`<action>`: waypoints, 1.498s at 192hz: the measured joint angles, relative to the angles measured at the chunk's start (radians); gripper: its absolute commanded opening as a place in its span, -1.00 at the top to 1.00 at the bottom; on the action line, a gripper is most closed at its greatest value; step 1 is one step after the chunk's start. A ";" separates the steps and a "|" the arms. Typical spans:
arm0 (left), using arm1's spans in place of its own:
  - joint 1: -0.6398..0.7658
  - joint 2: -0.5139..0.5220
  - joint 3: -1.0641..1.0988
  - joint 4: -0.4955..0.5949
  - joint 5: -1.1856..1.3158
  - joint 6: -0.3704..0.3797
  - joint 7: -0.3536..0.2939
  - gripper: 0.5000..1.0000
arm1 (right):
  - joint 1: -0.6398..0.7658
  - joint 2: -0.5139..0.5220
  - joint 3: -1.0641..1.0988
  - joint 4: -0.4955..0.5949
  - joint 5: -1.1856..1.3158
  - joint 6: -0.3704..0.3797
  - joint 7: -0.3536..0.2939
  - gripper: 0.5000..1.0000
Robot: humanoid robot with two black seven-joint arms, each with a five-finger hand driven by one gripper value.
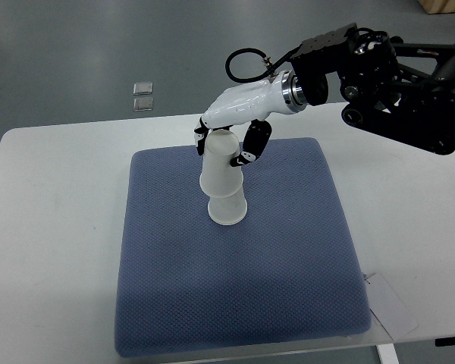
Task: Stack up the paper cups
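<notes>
A blue mat (pixel 235 303) lies on my white table (pixel 53 227), grey floor (pixel 76 45) behind. My right hand (pixel 231 129) grips the top paper cup (pixel 218 168), upside down on another cup (pixel 227 211).

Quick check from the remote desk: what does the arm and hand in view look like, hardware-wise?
One arm enters from the right: bulky black links and joints with a silver ring at the wrist. The right hand has a glossy white shell and black fingers. A black cable loops above the wrist.
</notes>
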 measured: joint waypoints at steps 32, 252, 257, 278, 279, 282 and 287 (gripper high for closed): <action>0.000 0.000 0.000 0.000 0.000 0.000 0.000 -1.00 | -0.027 0.001 0.001 -0.002 0.005 0.000 -0.003 -0.65; 0.000 0.000 0.001 0.000 0.000 0.000 0.000 -1.00 | -0.462 0.095 0.571 -0.542 0.779 -0.231 -0.169 -0.66; 0.000 0.000 0.001 0.000 0.000 0.000 0.000 -1.00 | -0.473 0.099 0.572 -0.544 0.825 -0.242 -0.170 -0.66; 0.000 0.000 0.001 0.000 0.000 0.000 0.000 -1.00 | -0.510 0.124 0.575 -0.547 0.997 -0.292 -0.172 -0.66; 0.000 0.000 0.001 0.000 0.000 0.000 0.000 -1.00 | -0.511 0.126 0.575 -0.547 1.002 -0.295 -0.172 -0.66; 0.000 0.000 0.001 0.000 0.000 0.000 0.000 -1.00 | -0.515 0.129 0.575 -0.547 1.017 -0.304 -0.172 -0.66; 0.000 0.000 0.001 0.000 0.000 0.000 0.000 -1.00 | -0.523 0.136 0.575 -0.547 1.041 -0.324 -0.172 -0.66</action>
